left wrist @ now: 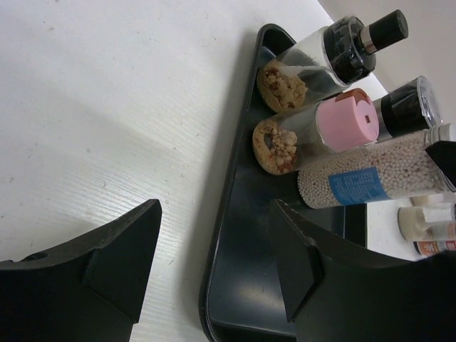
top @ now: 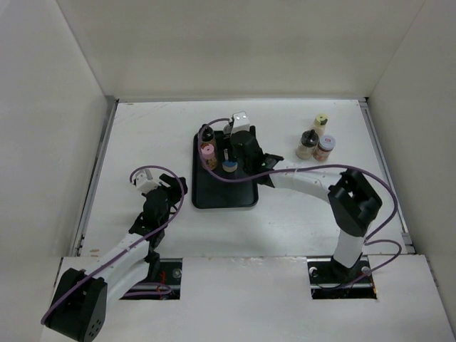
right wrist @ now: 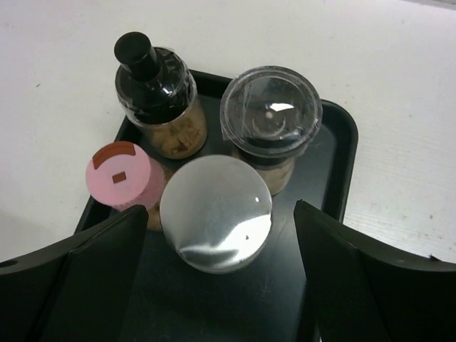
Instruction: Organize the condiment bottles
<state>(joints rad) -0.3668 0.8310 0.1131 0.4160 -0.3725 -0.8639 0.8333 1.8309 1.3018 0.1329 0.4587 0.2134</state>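
A black tray [top: 226,194] holds a black-capped bottle [right wrist: 153,85], a pink-lidded bottle [right wrist: 120,174], a clear-lidded jar [right wrist: 271,114] and a silver-lidded bottle [right wrist: 216,212] of white beads with a blue label [left wrist: 370,174]. My right gripper [right wrist: 221,208] is open above the tray, its fingers on either side of the silver lid and apart from it. My left gripper [left wrist: 217,263] is open and empty, low at the tray's near left edge [left wrist: 214,271]. Three more bottles stand on the table to the right: yellow-lidded [top: 321,121], dark-lidded [top: 308,142] and lilac-lidded [top: 325,147].
White walls close in the table on the left, back and right. The right arm [top: 313,184] stretches across the table from its base towards the tray. The near half of the tray [right wrist: 235,306] is bare.
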